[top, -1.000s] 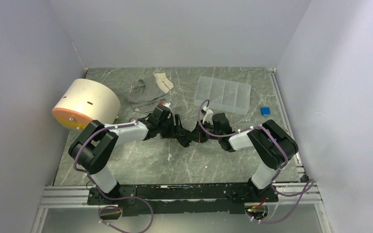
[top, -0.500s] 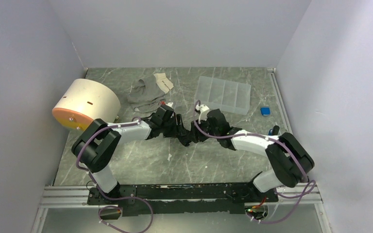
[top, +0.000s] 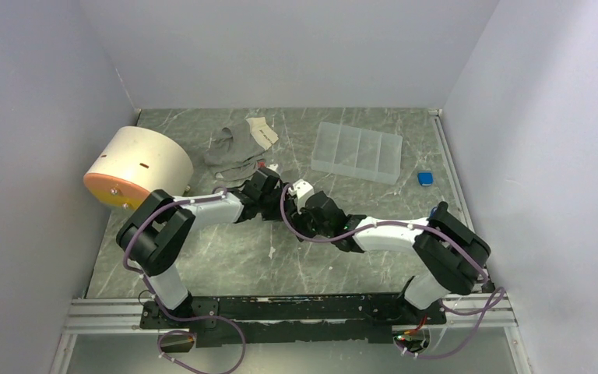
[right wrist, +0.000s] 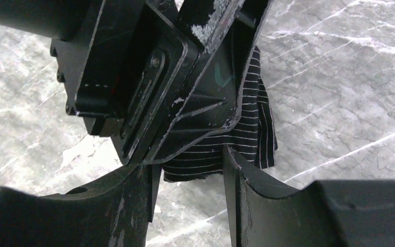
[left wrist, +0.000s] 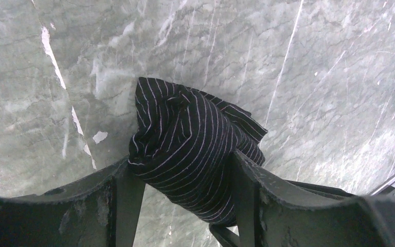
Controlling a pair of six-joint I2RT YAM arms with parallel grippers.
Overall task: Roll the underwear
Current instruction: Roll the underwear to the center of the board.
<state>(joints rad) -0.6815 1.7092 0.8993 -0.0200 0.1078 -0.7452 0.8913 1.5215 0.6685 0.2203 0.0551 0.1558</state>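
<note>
**Left gripper**: 2 black fingers with scuffed edges, clamped on opposite flanks of the underwear. The squeeze probably serves to keep the bundle from springing loose.

**Right gripper**: 2 fingers standing apart, straddling the lower edge of the cloth and the body of the left gripper. Whether its pads touch fabric cannot be told. It seems placed to tuck or re-grip.

**Underwear:** soft black knit with fine pale pinstripes, gathered into a stubby, lumpy roll. 1 loose flap trails out at the side. It sits mid-table between the 2 wrists, and its far end appears to rest on the surface.

**Table**: smooth grey-green marble pattern with white veins.

**Outlying items:**
- Cream cylinder with an orange face, lying on its side at the left.
- Crumpled grey garments towards the back.
- Clear divided plastic tray, rigid and rectangular.
- Small blue object just beside the tray, too small to identify.
</note>
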